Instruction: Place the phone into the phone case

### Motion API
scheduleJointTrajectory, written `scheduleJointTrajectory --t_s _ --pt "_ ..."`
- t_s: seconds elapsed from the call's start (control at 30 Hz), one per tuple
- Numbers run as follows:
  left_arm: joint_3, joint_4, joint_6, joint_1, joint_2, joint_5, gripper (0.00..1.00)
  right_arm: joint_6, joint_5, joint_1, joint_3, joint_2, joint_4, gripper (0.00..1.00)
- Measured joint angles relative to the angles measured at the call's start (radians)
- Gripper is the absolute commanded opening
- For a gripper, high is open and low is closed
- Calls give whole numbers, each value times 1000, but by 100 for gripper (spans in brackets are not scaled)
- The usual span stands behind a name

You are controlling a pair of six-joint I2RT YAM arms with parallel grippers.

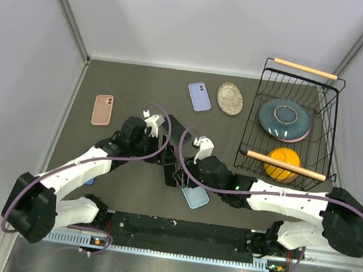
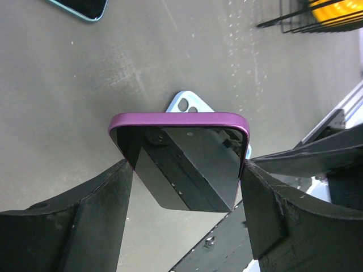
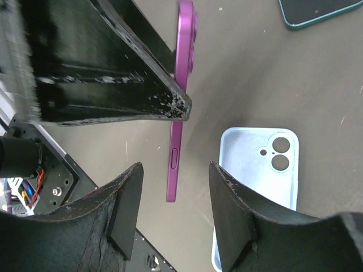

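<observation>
Gripping the purple phone (image 2: 181,161) by its long sides, the left gripper (image 2: 186,173) holds it above the table. The right gripper (image 3: 176,170) is spread around its lower end, not touching. We see the light blue case (image 3: 255,187) flat just beside it and a teal phone (image 3: 317,14) farther off. Overhead the arms hide most of the phone, and the wire basket (image 1: 256,112) stands well apart.

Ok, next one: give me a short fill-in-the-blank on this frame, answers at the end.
The left tool grips a phone with a ____ rim.
The empty case on the table below it is light ____.
The blue plate lies in a wire basket with ____ wooden handles.
Missing words: purple; blue; two.
</observation>
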State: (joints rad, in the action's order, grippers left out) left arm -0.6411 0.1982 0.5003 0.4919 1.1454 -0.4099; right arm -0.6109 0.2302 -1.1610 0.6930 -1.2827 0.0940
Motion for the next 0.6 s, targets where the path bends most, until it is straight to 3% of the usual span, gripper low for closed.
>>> scheduleJointTrajectory --t_s 0.13,0.23,0.3,0.37,0.47,0.6 --pt "2 -27 50 0 -35 -4 40 -1 10 -5 14 -43 6 41" --pt "12 -53 85 0 -45 -16 41 -2 17 -7 24 -55 12 28" --pt "27 -76 116 0 -46 -28 45 -2 21 -8 30 -57 15 12" --pt "37 -84 144 0 -47 -38 62 0 27 -8 33 -58 16 0" --pt "40 -84 163 -2 -48 -35 84 -1 42 -8 34 -58 9 0" --pt "33 -64 180 -2 -48 -35 97 5 51 -9 37 -57 -19 0"
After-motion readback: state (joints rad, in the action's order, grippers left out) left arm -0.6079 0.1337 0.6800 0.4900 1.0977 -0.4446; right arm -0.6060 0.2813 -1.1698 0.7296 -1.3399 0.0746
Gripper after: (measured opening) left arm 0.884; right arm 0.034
